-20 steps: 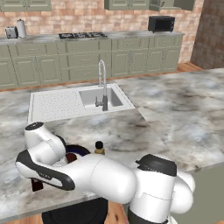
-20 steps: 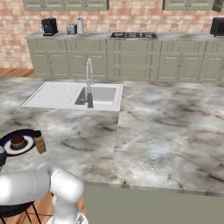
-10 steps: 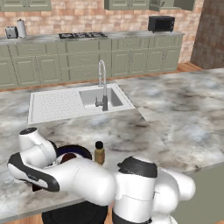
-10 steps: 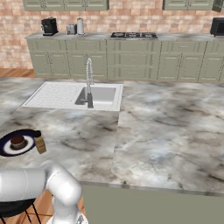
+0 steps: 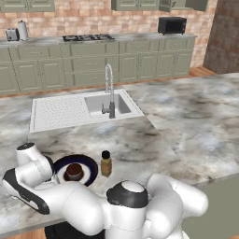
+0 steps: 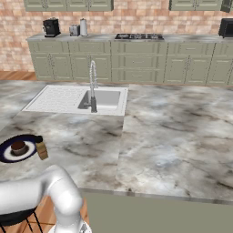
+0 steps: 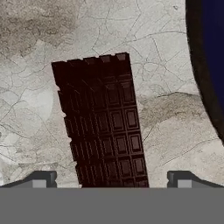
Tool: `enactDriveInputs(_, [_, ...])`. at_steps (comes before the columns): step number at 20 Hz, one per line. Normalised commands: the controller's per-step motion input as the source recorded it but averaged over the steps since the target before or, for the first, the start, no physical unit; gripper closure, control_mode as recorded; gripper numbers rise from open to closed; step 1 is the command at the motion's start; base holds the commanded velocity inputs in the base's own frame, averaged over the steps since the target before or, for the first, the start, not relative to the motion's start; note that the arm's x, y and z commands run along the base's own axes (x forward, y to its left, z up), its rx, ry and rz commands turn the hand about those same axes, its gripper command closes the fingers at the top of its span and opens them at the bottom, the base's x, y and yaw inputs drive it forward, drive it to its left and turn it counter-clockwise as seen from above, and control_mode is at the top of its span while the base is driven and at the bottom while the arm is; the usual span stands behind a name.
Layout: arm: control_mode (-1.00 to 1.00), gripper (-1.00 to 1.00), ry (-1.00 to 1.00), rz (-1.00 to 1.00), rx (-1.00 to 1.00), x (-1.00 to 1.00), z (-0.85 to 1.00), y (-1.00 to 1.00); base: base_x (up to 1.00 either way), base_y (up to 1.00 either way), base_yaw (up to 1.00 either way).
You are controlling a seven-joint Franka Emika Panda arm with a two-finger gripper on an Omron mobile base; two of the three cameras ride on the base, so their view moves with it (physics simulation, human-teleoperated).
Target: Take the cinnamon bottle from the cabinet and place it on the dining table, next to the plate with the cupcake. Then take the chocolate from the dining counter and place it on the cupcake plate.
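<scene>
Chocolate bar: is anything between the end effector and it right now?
Nothing visible. In the hand view the chocolate bar lies bare on the marble counter, centred between the open end effector fingertips; the plate sits off to one side.

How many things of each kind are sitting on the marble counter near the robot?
Plates: 1, the dark blue plate
Cupcakes: 1, the cupcake on that plate
Bottles: 1, the cinnamon bottle beside the plate
Chocolate bars: 1, the chocolate lying flat on the counter
Total: 4
</scene>
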Motion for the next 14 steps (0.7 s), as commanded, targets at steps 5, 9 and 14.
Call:
enactDriveInputs(5, [-1.0,-1.0,0.0,0.0,0.0,0.18,-0.29,0.06,0.0,0.0,0.0])
enactDriveInputs(9, [-1.0,-1.0,0.0,0.0,0.0,0.01,-0.3,0.02,0.0,0.0,0.0])
enactDriveInputs(14, [-1.0,1.0,0.0,0.0,0.0,0.0,-0.4,-0.09,0.0,0.0,0.0])
